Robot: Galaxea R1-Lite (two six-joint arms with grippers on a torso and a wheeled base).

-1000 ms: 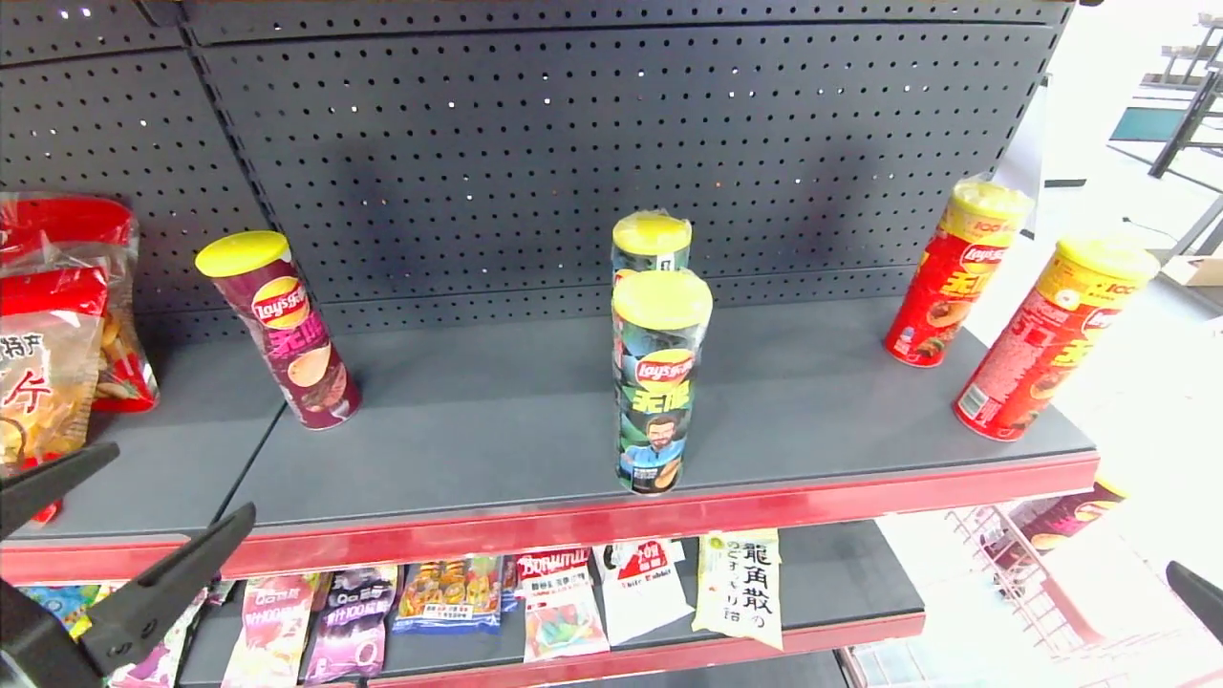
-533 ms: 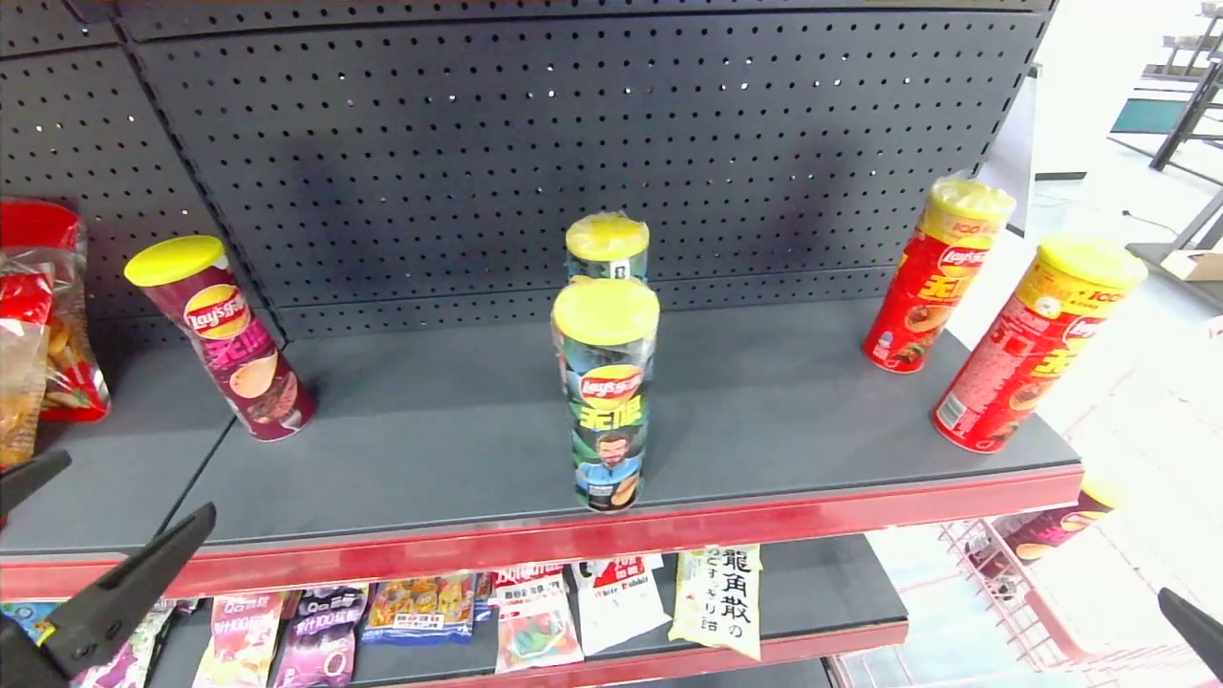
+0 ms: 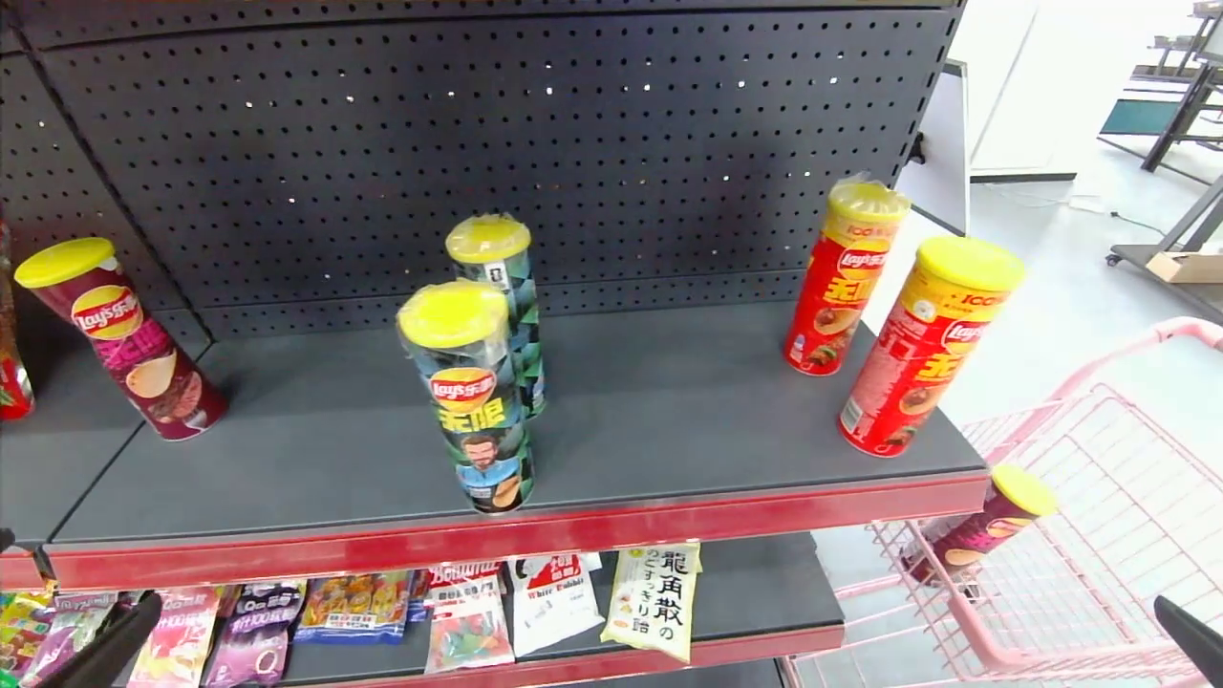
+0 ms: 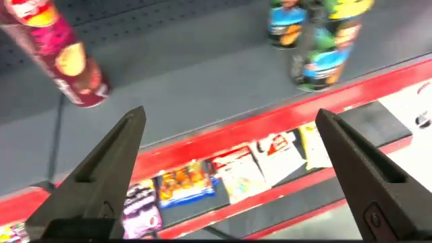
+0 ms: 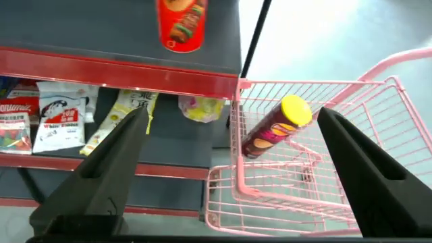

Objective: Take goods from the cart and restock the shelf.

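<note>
A purple chip can (image 3: 979, 526) with a yellow lid lies tilted in the pink wire cart (image 3: 1175, 330) at the lower right, beside the shelf's end. The same purple can (image 5: 277, 126) is ahead of my open, empty right gripper (image 5: 233, 175), inside the cart (image 5: 235, 155). The dark shelf (image 3: 535, 530) with a red front edge carries one purple can (image 3: 119, 334), two green cans (image 3: 468, 397) and two red cans (image 3: 932, 344). My left gripper (image 4: 229, 175) is open and empty, low before the shelf edge, facing the shelf's purple can (image 4: 64, 61) and a green can (image 4: 324, 47).
A lower shelf (image 3: 726, 573) holds several snack bags (image 3: 459, 612). A perforated dark back panel (image 3: 478, 143) rises behind the cans. Bare shelf room lies between the can groups. The floor beyond the shelf's right end is open, with a metal frame (image 3: 1175, 124) farther off.
The head camera has swung right, so the shelf slid left in the picture and the pink cart with its purple can came into view. Both grippers stay open.
</note>
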